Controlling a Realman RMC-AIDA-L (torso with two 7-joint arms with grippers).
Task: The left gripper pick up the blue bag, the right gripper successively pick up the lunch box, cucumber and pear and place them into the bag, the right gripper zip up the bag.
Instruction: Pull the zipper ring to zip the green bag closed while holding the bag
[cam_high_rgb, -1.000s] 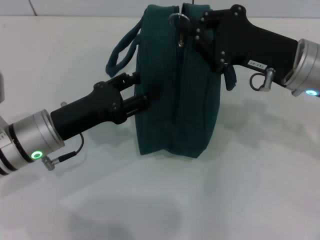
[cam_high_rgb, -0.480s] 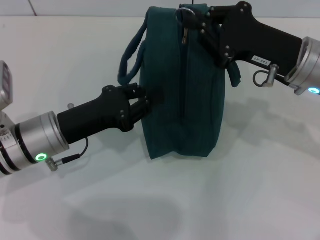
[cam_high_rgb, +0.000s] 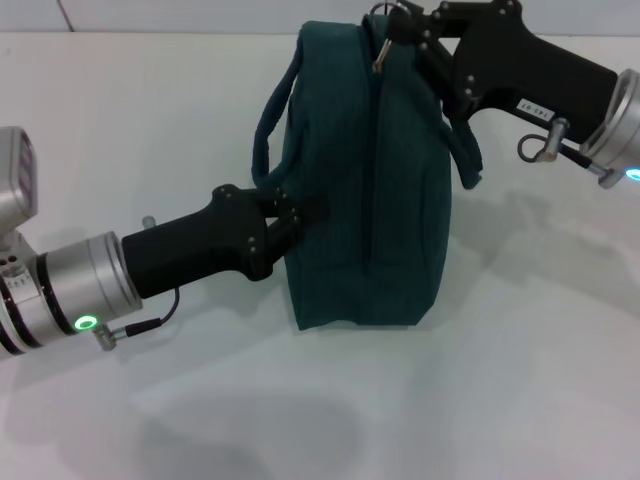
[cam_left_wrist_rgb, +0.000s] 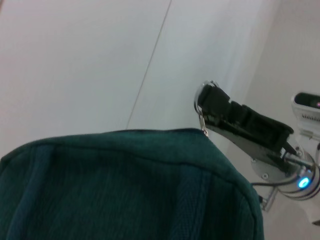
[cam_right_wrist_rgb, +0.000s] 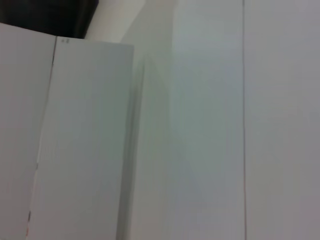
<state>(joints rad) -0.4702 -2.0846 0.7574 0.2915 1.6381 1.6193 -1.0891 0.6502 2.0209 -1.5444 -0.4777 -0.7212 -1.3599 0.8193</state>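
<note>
- The blue bag (cam_high_rgb: 365, 180) stands upright mid-table (cam_high_rgb: 520, 380), zip seam running up its near face, apparently closed almost to the top.
- The left gripper (cam_high_rgb: 285, 215) presses the bag's left side, closed on fabric near a handle (cam_high_rgb: 272, 125).
- The right gripper (cam_high_rgb: 405, 25) pinches the ring zip pull (cam_high_rgb: 385, 30) at the top edge.
- Risk: pulling past the zip's end could tip or drag the bag if the left grip slips.
- Open table lies all around; nothing crowds either arm.

blue bag (cam_high_rgb: 365, 190): 1 | bag handles (cam_high_rgb: 268, 140): 2 | end effectors (cam_high_rgb: 285, 212): 2
</note>
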